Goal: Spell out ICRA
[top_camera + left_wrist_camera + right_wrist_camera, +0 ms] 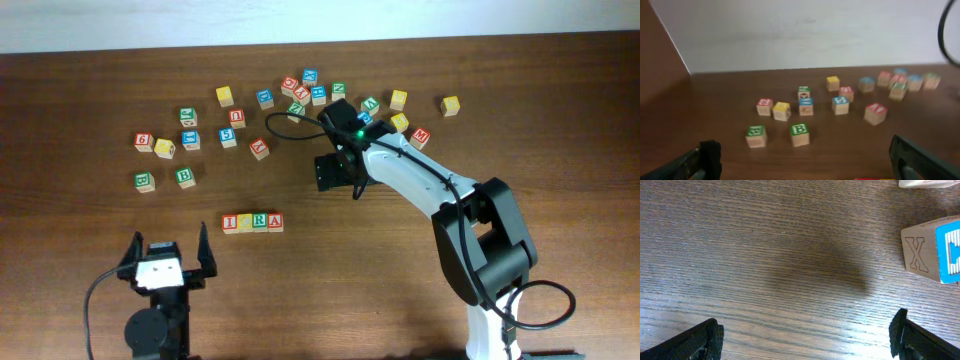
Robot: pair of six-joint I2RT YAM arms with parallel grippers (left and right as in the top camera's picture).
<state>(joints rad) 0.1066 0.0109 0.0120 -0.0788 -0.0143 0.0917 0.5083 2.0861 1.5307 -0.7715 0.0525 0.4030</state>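
Dark wooden table (80, 90): lined-up cubes (252, 222) read ICRA; both jaws wide apart, empty.

ICRA cubes (252, 222) | single touching row | letters up, reading I-C-R-A

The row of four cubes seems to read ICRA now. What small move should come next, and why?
Probably draw the right pincer back toward its base, away from the loose cubes. The row already reads I, C, R, A, the cubes side by side, and both pincers stand open and empty; the left pincer sits below the row, apart from it.
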